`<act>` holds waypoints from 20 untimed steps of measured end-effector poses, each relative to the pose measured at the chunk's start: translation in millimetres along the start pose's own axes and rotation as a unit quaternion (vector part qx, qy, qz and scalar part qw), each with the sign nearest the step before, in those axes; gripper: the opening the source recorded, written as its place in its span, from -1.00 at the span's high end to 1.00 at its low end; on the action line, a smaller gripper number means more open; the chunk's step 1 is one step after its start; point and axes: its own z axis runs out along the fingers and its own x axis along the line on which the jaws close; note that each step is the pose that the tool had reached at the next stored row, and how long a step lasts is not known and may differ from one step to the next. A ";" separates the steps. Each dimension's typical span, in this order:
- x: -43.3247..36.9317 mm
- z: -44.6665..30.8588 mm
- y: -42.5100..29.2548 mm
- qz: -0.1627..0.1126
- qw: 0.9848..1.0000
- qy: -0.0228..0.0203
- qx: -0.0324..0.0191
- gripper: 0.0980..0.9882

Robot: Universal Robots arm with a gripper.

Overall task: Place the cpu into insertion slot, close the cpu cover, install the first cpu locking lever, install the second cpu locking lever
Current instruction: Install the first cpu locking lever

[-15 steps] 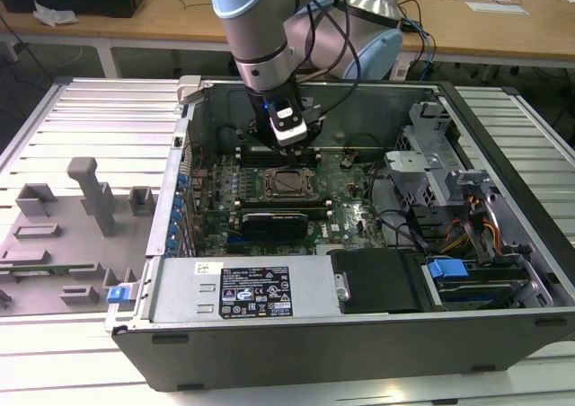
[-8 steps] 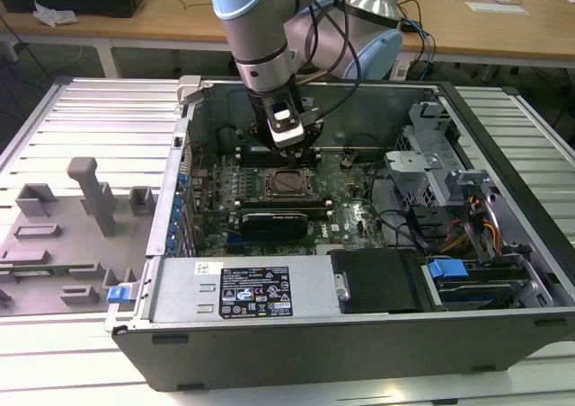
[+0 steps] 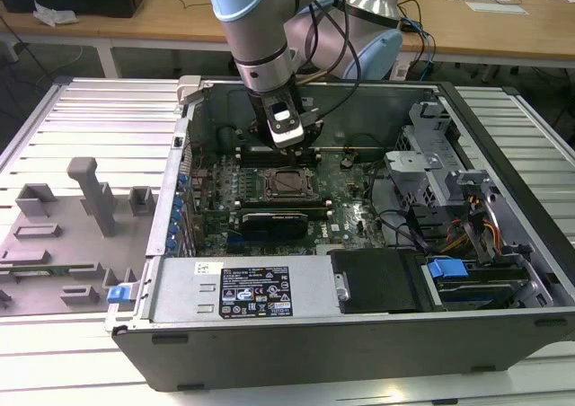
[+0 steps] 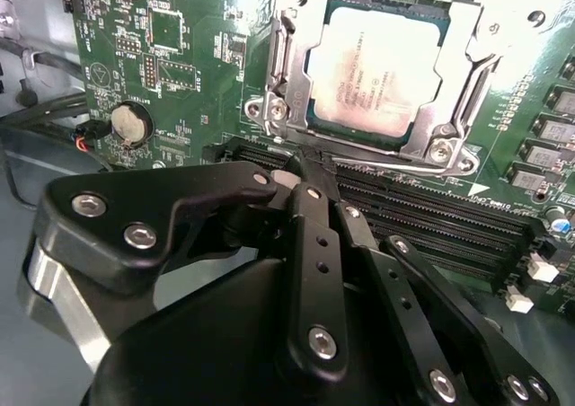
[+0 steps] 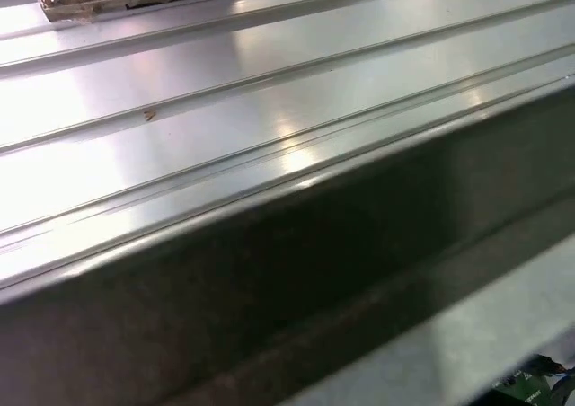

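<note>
Item: your gripper (image 4: 310, 165), fingers together, holding nothing you can see, tips at the edge of the insertion slot (image 4: 269, 110). Item: cpu (image 4: 377, 65), seated flat in that slot, framed by the cpu cover (image 4: 472, 74), lying just ahead of the tips

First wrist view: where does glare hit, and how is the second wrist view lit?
First wrist view: broad glare bands whiten the ribbed metal surface, the case wall lies dark. Second wrist view: evenly lit, a soft sheen on the cpu.
</note>
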 end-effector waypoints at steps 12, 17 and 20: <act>0.0 0.1 0.0 0.001 1.000 0.001 -0.004 0.98; 0.0 1.2 -1.0 0.001 1.000 0.001 -0.004 0.98; 0.2 2.4 -1.4 0.001 1.000 0.001 -0.004 0.98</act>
